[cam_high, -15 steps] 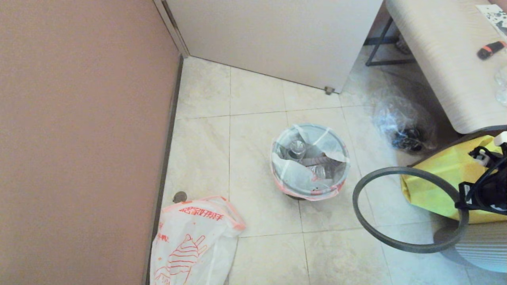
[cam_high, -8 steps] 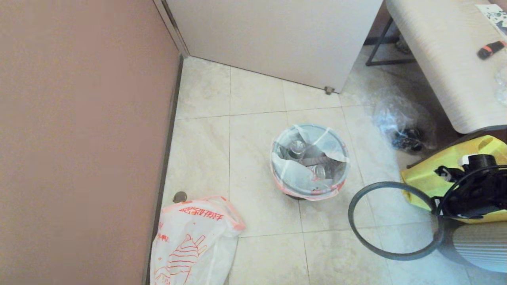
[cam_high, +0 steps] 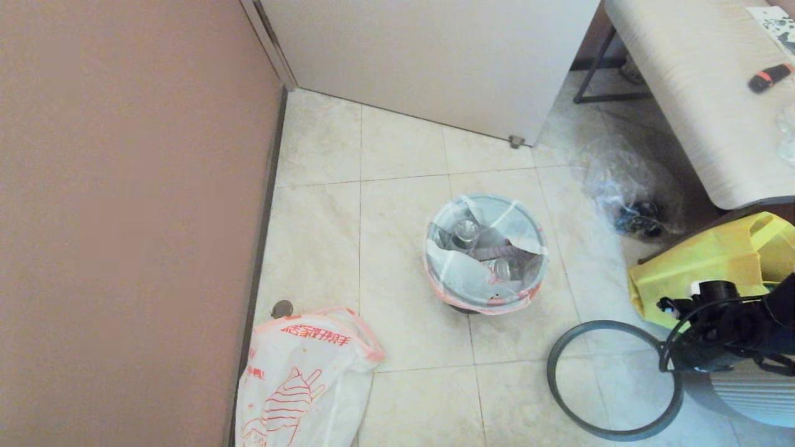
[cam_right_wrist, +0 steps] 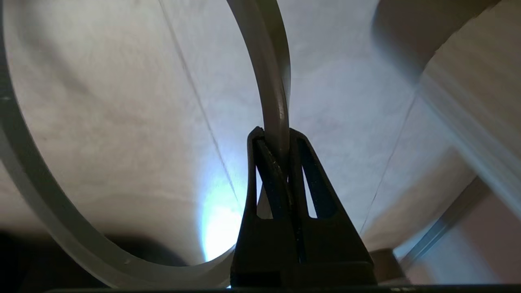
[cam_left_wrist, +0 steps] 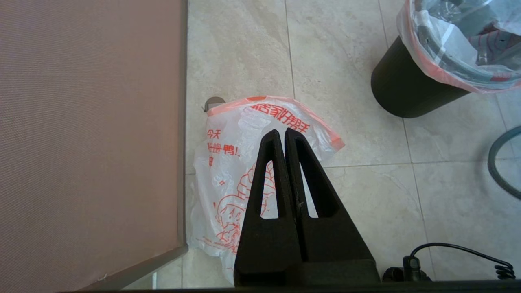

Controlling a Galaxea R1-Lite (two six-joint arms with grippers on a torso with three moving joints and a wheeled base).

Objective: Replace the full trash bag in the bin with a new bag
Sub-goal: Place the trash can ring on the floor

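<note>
The black bin (cam_left_wrist: 403, 93) stands mid-floor, lined with the full trash bag (cam_high: 484, 254), whose pink rim folds over the bin's edge around bottles and paper. The dark grey hoop (cam_high: 551, 385) is off the bin. It hangs low over the floor tiles right of it, with my right gripper (cam_high: 674, 360) shut on its right side. In the right wrist view the hoop (cam_right_wrist: 276, 101) runs up from between the fingertips (cam_right_wrist: 274, 136). The limp new bag (cam_high: 304, 372) lies by the wall. My left gripper (cam_left_wrist: 281, 134) hangs above the new bag (cam_left_wrist: 228, 162), shut and empty.
A big yellow bag (cam_high: 702, 267) sits just behind my right arm. A clear bag (cam_high: 627, 192) lies under the pale table (cam_high: 689, 81). The pink wall (cam_high: 124, 186) borders the left, a white panel (cam_high: 435, 56) the back. A ribbed white object (cam_high: 754, 397) is bottom right.
My right arm has come down and towards me with the hoop, which now hangs lower and flatter over the floor. The bin, both printed bags and the left gripper have not moved.
</note>
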